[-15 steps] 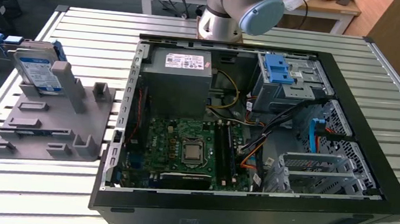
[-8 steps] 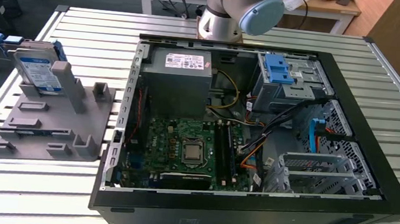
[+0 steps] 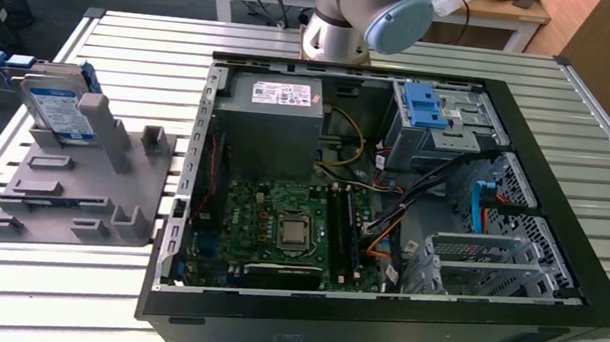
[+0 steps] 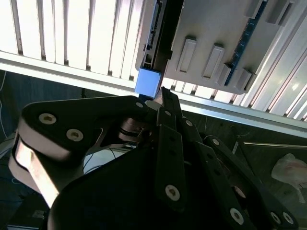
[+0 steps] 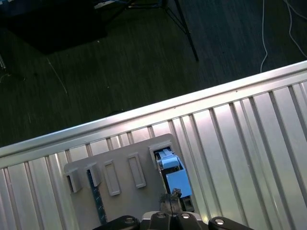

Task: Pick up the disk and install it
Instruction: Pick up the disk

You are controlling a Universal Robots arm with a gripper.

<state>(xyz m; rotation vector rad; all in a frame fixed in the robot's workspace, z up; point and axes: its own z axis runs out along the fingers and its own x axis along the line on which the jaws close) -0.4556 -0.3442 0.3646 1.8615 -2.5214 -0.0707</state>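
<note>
— Surface, room?
— Ribbed aluminium table (image 3: 128, 39), dark floor (image 5: 96, 72) beyond its edge.
— Disk (image 3: 58, 108)?
— Upright in a moulded grey plastic holder (image 3: 71, 192), blue-framed. Gripper (image 4: 156, 98) over it, fingers drawn together, empty.

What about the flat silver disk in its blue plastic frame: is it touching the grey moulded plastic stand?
Touching. In the exterior view the disk stands on edge in the grey stand, seated against an upright post.

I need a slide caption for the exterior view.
Disk stands in grey holder beside open computer case.
</note>
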